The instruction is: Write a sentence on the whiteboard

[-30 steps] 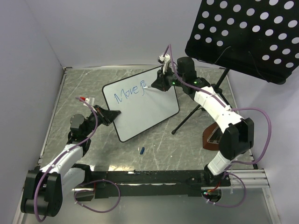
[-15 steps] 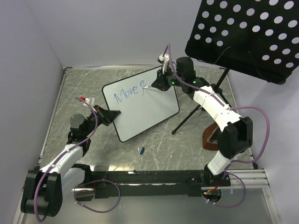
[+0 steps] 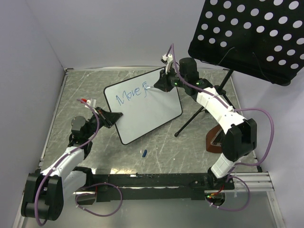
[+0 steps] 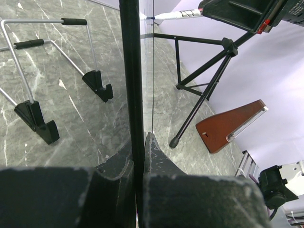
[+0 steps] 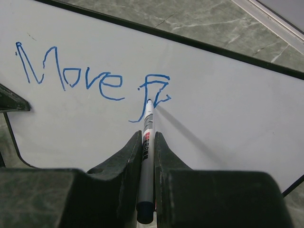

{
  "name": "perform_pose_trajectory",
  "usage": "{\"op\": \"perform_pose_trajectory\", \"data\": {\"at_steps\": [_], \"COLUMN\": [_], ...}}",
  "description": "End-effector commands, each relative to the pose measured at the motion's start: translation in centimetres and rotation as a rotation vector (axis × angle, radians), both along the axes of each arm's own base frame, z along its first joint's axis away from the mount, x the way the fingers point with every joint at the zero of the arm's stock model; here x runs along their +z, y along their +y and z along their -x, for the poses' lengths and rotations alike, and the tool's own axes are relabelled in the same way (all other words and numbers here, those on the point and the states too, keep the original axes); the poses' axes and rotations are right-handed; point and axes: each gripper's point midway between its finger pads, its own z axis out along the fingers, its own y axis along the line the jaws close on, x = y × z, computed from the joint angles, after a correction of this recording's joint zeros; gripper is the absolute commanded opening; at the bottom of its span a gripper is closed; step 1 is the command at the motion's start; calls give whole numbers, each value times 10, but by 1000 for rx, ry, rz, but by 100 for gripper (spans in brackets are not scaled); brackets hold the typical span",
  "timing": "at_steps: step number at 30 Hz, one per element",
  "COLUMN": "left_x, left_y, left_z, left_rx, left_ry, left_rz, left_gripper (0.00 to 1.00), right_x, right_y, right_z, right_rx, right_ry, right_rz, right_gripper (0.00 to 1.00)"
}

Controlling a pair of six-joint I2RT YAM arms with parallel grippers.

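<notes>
Right hand (image 5: 148, 137) clamped on marker (image 5: 149, 116), tip touching whiteboard (image 5: 228, 109)

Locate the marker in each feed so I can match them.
Top: marker upper centre, tip on the whiteboard.
Left wrist: marker at the top edge, right of the whiteboard's black rim.
Right wrist: marker at centre, tip on the blue writing.
Shared landmark: the whiteboard.

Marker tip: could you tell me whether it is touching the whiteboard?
Touching. Right wrist view: the marker tip meets its own shadow on the whiteboard.
</notes>
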Motion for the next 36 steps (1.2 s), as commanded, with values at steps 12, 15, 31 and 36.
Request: {"op": "perform_pose_trajectory", "data": {"at_steps": [12,15,31,36], "left_x": [-2,-1,-1,-1], "left_y": [-3,-3,-3,-3], "left_z": [3,3,2,2], "left_rx": [-40,-40,-38,-37], "left_ry": [-71,-72,-70,-70], "left_rz": [-84,-84,-82,-82], "left_gripper": [1,1,1,1], "right_x": [20,20,13,12], "right_y": [-1,-1,-3,-1], "right_z": [-12,-9,5,9], "right_rx": [-52,-38,-5,9], "right_ry": [-64,-64,-48,-42], "right_rz": [-13,-7,2,0], "right_gripper": [0,0,0,0]}}
